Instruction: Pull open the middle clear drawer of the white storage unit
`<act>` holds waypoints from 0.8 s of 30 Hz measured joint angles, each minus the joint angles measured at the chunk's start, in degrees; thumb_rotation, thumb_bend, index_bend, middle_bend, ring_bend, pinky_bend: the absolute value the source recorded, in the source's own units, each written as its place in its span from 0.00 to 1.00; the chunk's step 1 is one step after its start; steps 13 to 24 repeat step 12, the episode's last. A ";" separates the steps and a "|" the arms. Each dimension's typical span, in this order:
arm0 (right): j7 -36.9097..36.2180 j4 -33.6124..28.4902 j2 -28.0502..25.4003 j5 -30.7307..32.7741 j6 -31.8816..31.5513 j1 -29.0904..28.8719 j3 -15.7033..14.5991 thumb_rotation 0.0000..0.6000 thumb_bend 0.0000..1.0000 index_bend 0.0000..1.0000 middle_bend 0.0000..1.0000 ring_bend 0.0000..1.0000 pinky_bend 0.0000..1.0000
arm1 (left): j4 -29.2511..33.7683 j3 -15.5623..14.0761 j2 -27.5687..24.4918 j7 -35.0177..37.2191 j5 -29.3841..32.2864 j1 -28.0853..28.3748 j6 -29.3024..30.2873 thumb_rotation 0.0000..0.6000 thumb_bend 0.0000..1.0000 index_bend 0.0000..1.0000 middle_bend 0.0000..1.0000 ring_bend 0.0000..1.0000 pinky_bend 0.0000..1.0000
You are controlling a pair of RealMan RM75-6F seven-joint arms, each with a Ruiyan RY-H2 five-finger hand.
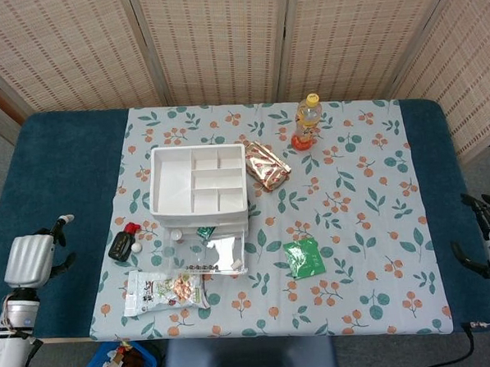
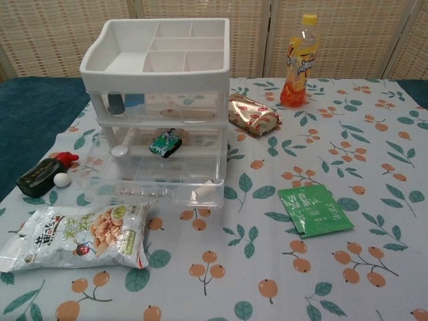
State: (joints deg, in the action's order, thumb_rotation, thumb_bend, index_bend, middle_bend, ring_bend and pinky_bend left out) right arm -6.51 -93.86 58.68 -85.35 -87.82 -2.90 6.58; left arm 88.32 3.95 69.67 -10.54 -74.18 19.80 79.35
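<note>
Head view: looks steeply down from high above the table's near edge, taking in the whole table [image 1: 63, 168] and the wicker screens behind.
Chest view: sits low and close at the near edge, facing down at a slant across the cloth.
Shared: white storage unit [image 1: 198, 179] [image 2: 157, 63], orange bottle [image 1: 307, 123] [image 2: 298, 61], green packet [image 1: 303, 257] [image 2: 314, 210].

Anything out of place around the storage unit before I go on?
One thing: on the white storage unit the clear bottom drawer is pulled far out onto the cloth, with a small green item lying in it. Nothing looks spilled or damaged.
</note>
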 measured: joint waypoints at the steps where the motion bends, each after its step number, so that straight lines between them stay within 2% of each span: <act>1: -0.41 0.04 0.00 0.05 0.37 -0.07 -0.11 1.00 0.34 0.08 0.21 0.14 0.21 | 1.00 0.18 -0.06 -0.63 0.22 -0.74 1.27 1.00 0.23 0.20 0.50 0.47 0.63; 10: -2.66 1.77 1.51 -0.39 2.19 -0.20 -1.82 1.00 0.34 0.08 0.21 0.14 0.21 | 7.18 -0.54 1.10 -5.25 0.20 -6.32 7.65 1.00 0.23 0.20 0.50 0.47 0.61; 24: -2.87 1.92 1.69 -0.66 2.36 -0.18 -2.11 1.00 0.34 0.08 0.21 0.14 0.21 | 8.13 -1.13 1.00 -5.58 -0.41 -6.83 7.80 1.00 0.23 0.20 0.50 0.47 0.61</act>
